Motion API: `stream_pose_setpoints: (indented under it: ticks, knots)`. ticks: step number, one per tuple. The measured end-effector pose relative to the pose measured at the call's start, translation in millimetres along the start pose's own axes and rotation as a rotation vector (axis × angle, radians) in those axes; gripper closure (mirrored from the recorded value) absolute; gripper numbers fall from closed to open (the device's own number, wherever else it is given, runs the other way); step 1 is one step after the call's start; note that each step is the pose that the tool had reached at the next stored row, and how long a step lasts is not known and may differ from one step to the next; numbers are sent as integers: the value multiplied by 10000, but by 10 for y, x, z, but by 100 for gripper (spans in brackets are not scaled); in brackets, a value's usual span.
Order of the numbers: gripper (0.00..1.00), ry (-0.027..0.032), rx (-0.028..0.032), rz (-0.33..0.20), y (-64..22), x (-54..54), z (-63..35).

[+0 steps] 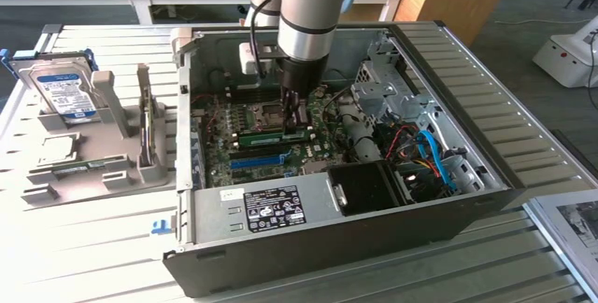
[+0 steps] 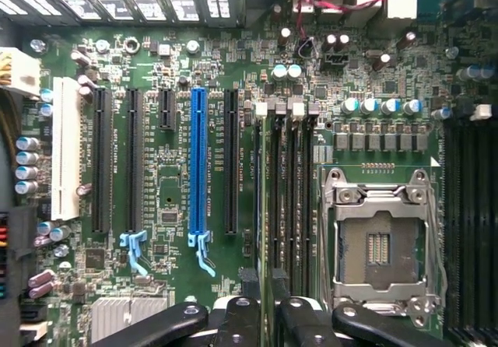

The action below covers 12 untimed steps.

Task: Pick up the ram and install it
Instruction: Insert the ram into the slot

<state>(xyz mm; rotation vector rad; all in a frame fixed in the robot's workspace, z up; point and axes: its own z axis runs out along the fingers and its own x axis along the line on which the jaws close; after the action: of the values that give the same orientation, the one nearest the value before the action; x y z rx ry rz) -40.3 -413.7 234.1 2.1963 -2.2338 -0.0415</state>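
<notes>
- One pale table [image 1: 103,247] made of metal slats holds everything.
- One black computer case [image 1: 374,247] lies on the table with its open side up.
- One silver robot arm [image 1: 313,9] reaches down into the case.
- One green motherboard [image 2: 171,191] covers the floor of the case. Its tiny white print is too small to read.
- One grey power box [image 1: 271,208] sits at the near edge of the case. It has one black label, and the white writing on it is too small to read.
- One grey stand [image 1: 103,156] sits on the table, on the exterior view's left of the case.
- One hard drive [image 1: 61,93] stands in the stand. I cannot read its blue and white label.
- One ram [image 1: 262,136], a thin green stick, stands on its edge on the motherboard. It is between the square socket [image 2: 379,242] and the blue slot [image 2: 198,160].
- One gripper [image 1: 299,129] is down at the end of the ram on the exterior view's right. I cannot tell if it is holding the ram.
- The motherboard has one blue slot, one white slot [image 2: 66,156] and three long black slots [image 2: 101,160].
- Two light blue clips [image 2: 134,246] stick out at the slot ends.
</notes>
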Motion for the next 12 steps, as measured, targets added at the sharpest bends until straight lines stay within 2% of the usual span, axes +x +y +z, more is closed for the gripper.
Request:
stream_pose_setpoints:
  ticks: [12]
  knots:
    - [81, 11, 0, 0, 6, -4, -336]
